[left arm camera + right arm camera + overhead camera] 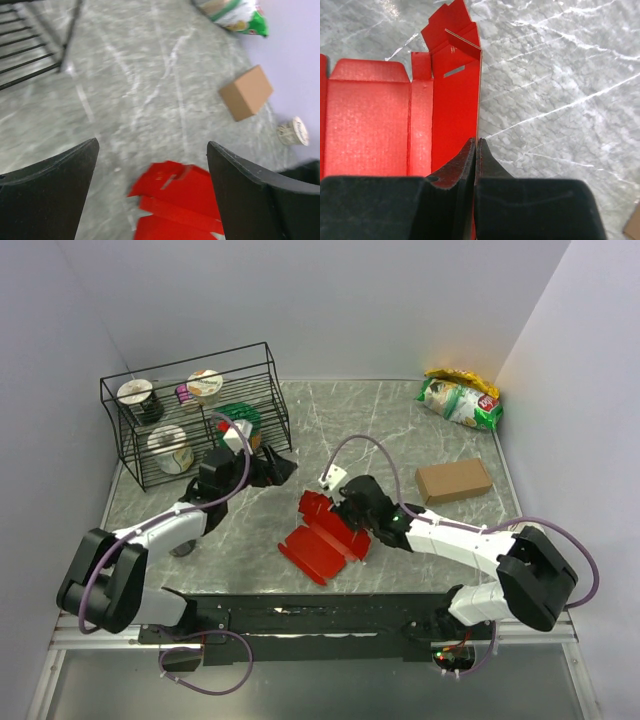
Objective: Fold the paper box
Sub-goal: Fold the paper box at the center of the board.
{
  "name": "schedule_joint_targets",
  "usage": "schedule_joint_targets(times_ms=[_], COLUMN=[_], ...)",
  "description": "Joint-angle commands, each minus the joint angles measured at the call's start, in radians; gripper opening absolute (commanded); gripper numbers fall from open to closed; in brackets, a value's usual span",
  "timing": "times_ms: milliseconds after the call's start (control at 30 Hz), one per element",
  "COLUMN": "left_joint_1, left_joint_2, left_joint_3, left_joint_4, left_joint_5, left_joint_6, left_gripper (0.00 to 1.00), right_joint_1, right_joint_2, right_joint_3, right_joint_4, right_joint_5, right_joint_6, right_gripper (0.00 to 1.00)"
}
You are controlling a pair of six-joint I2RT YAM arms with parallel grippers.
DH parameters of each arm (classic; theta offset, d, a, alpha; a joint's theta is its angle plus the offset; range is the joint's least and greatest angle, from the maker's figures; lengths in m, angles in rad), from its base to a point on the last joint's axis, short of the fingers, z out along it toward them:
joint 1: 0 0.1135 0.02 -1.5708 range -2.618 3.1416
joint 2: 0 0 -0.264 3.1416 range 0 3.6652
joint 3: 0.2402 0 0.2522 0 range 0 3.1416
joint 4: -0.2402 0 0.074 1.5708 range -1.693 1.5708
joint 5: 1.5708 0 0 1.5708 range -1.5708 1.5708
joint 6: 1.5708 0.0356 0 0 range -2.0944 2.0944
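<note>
The paper box (322, 540) is a bright red creased sheet with flaps, lying partly unfolded at the table's middle front. My right gripper (350, 512) is shut on one raised side panel (456, 95), whose thin edge runs down between the fingertips (469, 150). In the right wrist view the box's flat inner panels (367, 125) spread out to the left. My left gripper (268, 470) stands open beside the wire rack, up and left of the box and apart from it. Between its wide black fingers (55, 180) the red box (175, 195) shows below, untouched.
A black wire rack (190, 420) holding cups and a green tub stands at the back left. A plain brown cardboard box (453, 480) lies at the right, and a green and yellow snack bag (460, 398) sits in the back right corner. Walls close in on both sides.
</note>
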Motion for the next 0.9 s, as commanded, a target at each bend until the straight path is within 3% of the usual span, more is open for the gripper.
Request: schedule_joint_targets(times_ms=[0,167,333,533,867], left_joint_1=[0.069,0.082,0.123,0.146,0.146], left_joint_2=[0.026,0.044,0.107,0.200,0.423], left_joint_3=[-0.027,-0.061,-0.088,-0.041,0.069], left_joint_4=[0.009,0.075,0.186,0.199,0.259], left_joint_5=[0.085,0.135,0.200,0.211,0.181], left_joint_6=[-0.006,0.007,-0.026,-0.042,-0.075], left_gripper=[0.95,0.95,0.92,0.89,0.82], right_joint_1=[0.072,0.162,0.210,0.238,0.238], right_joint_2=[0.023,0.073,0.113,0.164,0.163], right_joint_3=[0.029,0.047,0.029,0.021,0.022], right_joint_4=[0.021,0.056,0.178,0.263,0.252], right_joint_5=[0.146,0.340,0.433,0.477,0.436], right_joint_6=[-0.093,-0.173,-0.274,-0.379,-0.348], right_gripper=[0.00,0.00,0.00,0.00,0.00])
